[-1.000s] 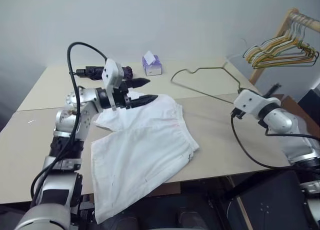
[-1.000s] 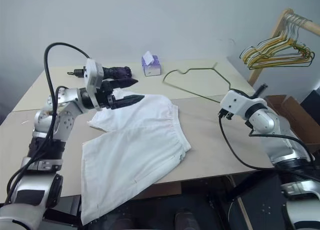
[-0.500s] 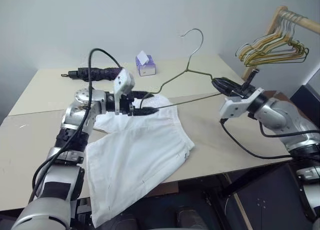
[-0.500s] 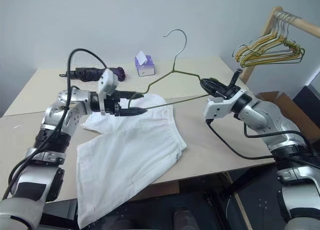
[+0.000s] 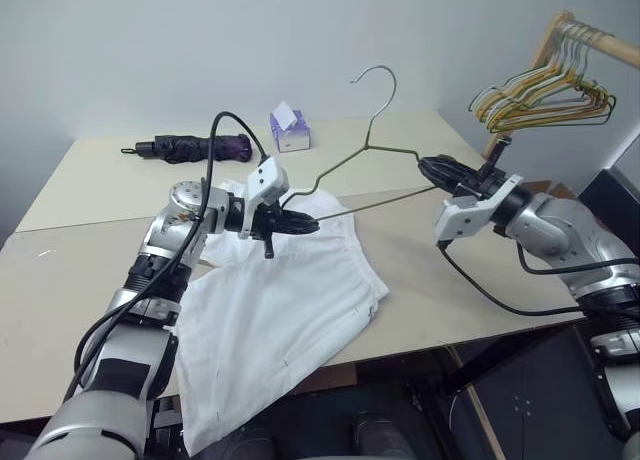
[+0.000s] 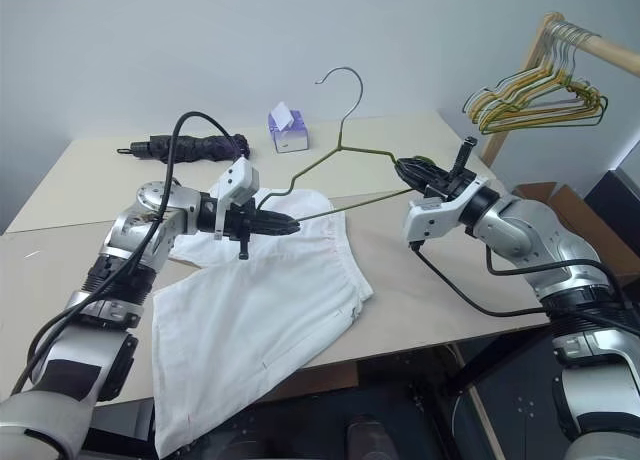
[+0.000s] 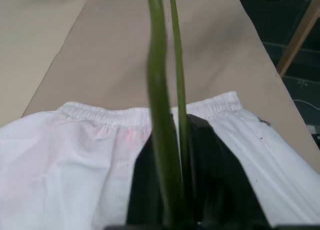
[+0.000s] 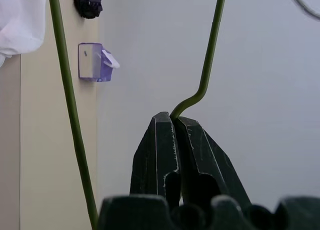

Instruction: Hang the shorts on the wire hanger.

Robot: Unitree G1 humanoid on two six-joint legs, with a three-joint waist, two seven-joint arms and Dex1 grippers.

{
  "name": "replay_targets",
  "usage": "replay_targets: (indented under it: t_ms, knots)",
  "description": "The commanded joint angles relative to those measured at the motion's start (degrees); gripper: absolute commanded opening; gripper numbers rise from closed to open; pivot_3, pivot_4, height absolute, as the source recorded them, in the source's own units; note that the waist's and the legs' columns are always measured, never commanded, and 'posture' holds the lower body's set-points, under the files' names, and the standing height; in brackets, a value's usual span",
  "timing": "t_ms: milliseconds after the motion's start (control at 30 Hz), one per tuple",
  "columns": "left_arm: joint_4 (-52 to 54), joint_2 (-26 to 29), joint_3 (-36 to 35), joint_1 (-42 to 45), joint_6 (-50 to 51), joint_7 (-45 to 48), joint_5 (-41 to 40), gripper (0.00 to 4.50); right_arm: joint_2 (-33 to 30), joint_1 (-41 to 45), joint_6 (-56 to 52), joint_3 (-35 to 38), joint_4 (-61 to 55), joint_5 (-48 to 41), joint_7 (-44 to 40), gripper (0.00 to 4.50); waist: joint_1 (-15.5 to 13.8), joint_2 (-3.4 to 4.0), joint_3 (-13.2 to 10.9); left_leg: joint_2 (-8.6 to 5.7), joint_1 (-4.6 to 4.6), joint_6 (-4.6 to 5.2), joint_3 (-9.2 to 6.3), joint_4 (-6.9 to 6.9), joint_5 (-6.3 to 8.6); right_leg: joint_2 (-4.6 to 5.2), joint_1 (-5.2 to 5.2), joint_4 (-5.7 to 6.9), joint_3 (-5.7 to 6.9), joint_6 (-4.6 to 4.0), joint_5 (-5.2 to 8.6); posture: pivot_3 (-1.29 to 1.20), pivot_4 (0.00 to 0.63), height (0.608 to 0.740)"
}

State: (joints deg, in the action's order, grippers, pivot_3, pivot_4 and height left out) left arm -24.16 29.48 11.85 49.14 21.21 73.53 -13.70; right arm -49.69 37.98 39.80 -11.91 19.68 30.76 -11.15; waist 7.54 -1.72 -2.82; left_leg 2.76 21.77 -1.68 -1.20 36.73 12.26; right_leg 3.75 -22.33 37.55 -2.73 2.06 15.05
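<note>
The shorts (image 5: 290,300) lie flat and white on the table, one leg hanging over the front edge. Above them the wire hanger (image 5: 366,148) is held upright in the air, hook up. My left gripper (image 5: 308,223) is shut on the hanger's left corner, just over the waistband (image 7: 100,114). In the left wrist view two strands of the hanger (image 7: 157,90) run between its black fingers. My right gripper (image 5: 428,167) is shut on the hanger's right corner, and the right wrist view shows the wire (image 8: 207,65) rising from its closed fingertips (image 8: 162,122).
A purple tissue box (image 5: 288,130) and a folded dark umbrella (image 5: 195,147) lie at the back of the table (image 5: 430,270). A wooden rack with a bundle of coloured hangers (image 5: 545,95) stands at the far right.
The hanger went from tilted over to upright in my right gripper. My left gripper came down and shut on its left corner.
</note>
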Motion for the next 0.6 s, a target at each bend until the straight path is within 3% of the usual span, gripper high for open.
replay_targets:
  t_ms: [33, 133, 233, 433, 533, 600]
  knots:
    - [0.9, 0.6, -1.8, 1.1, -0.7, 0.7, -0.7, 0.03, -0.3, 1.8, 1.4, 2.0, -1.3, 0.6, 1.3, 0.00, 0.0, 0.00, 0.0, 0.00, 0.01, 0.00, 0.00, 0.00, 0.00, 0.00, 0.00, -0.01, 0.00, 0.00, 0.00, -0.10, 0.000, 0.740]
    - [0.9, 1.3, -1.3, 1.2, -1.1, 0.9, 0.3, 0.03, -0.3, 1.6, 2.2, 2.2, -1.6, 0.1, 1.2, 0.00, 0.1, 0.00, 0.0, 0.00, 0.02, 0.00, 0.00, 0.00, 0.00, 0.00, 0.00, -0.01, 0.00, 0.00, 0.00, -0.10, 0.000, 0.740]
    - [0.3, 2.4, -1.1, 0.6, -3.8, 0.5, 1.8, 0.00, -0.6, 0.7, 3.5, 2.4, -1.9, -4.9, -2.2, 0.76, 0.2, 0.00, 0.0, 0.00, 0.01, 0.00, -0.01, 0.00, 0.00, 0.00, 0.00, 0.00, 0.00, 0.00, 0.00, -0.10, 0.000, 0.740]
    - [-5.7, 7.1, 1.8, -2.5, -30.4, -2.2, 12.5, 0.00, -5.5, -6.4, -4.5, 0.7, -9.6, -32.8, -28.7, 2.77, 0.6, 0.00, 0.0, 0.00, -0.05, 0.06, -0.04, 0.00, 0.04, 0.01, 0.12, -0.07, 0.01, 0.00, 0.00, -0.09, 0.000, 0.740]
    - [-7.9, 7.3, 0.7, -3.1, -35.7, -0.7, 11.9, 0.00, -7.3, -7.5, -17.1, 1.6, -14.4, -44.2, -40.5, 3.84, 0.5, 0.00, 0.0, -0.02, -0.05, 0.07, 0.00, 0.09, 0.04, 0.08, 0.16, -0.03, 0.02, -0.01, -0.01, -0.08, 0.000, 0.740]
    - [-8.7, 7.2, 0.5, -3.3, -38.4, -0.4, 12.0, 0.00, -7.3, -6.0, -23.0, 1.8, -15.3, -47.1, -45.4, 4.46, 0.4, 0.00, 0.0, -0.01, -0.05, 0.09, -0.01, 0.10, 0.05, 0.07, 0.16, -0.01, 0.05, -0.01, -0.02, -0.07, 0.000, 0.740]
